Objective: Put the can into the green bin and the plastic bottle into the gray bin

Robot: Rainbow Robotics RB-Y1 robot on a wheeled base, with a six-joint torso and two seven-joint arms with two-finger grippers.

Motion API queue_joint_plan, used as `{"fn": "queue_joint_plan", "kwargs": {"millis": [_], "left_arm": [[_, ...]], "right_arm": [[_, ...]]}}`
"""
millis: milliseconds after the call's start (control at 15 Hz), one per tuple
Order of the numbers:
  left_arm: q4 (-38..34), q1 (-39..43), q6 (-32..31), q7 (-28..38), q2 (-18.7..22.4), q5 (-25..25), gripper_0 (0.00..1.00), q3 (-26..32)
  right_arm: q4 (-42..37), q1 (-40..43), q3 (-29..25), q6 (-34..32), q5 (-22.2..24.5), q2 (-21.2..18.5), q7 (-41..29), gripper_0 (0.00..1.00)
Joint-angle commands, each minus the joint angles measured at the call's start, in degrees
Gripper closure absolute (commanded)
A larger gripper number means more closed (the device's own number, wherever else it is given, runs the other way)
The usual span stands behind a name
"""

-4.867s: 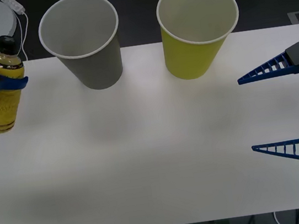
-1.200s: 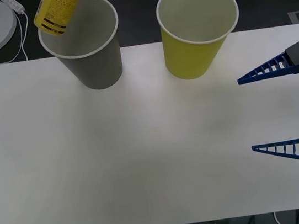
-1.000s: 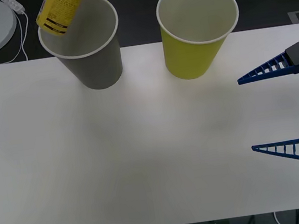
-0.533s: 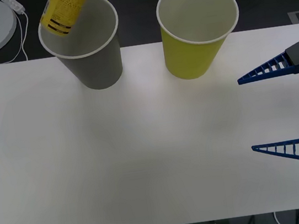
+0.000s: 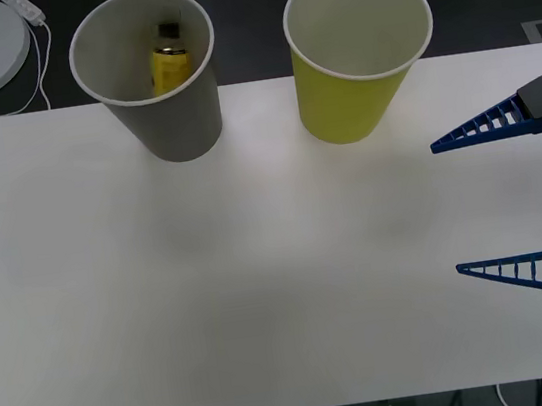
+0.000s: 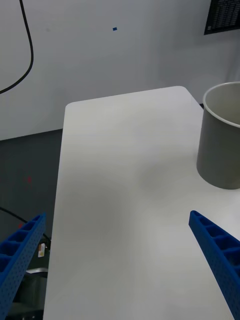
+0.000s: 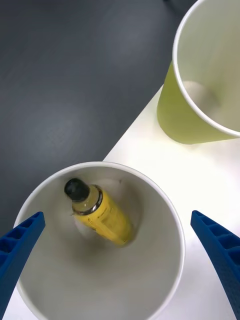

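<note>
Plastic bottle inside gray bin, green bin empty, left end effector spread apart above.

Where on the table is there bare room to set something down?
The whole near stretch of the table is bare, from the gray bin and green bin to the near edge. Tighter: the gap between the bins and the right gripper.

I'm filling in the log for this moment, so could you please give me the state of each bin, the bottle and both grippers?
gray bin: upright on the table, bottle inside.
plastic bottle: capped, lying tilted in the gray bin, free of any gripper.
green bin: upright, nothing inside.
left gripper: open, above the gray bin.
right gripper: open, holding nothing, at the table's right side.
</note>
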Motion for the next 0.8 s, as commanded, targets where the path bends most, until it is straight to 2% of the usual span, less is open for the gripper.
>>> {"fn": "queue_joint_plan", "kwargs": {"millis": [67,200,800], "left_arm": [[-0.09,0.19,-0.08,-0.32,0.02,0.1,0.0,0.0],[-2.64,1.6,0.18,-0.32,1.07,0.46,0.0,0.09],[-22.07,9.25,1.06,0.47,12.59,3.88,0.0,0.09]], "right_arm": [[0.0,0.0,0.0,0.0,0.0,0.0,0.0,0.0],[0.0,0.0,0.0,0.0,0.0,0.0,0.0,0.0],[0.0,0.0,0.0,0.0,0.0,0.0,0.0,0.0]]}}
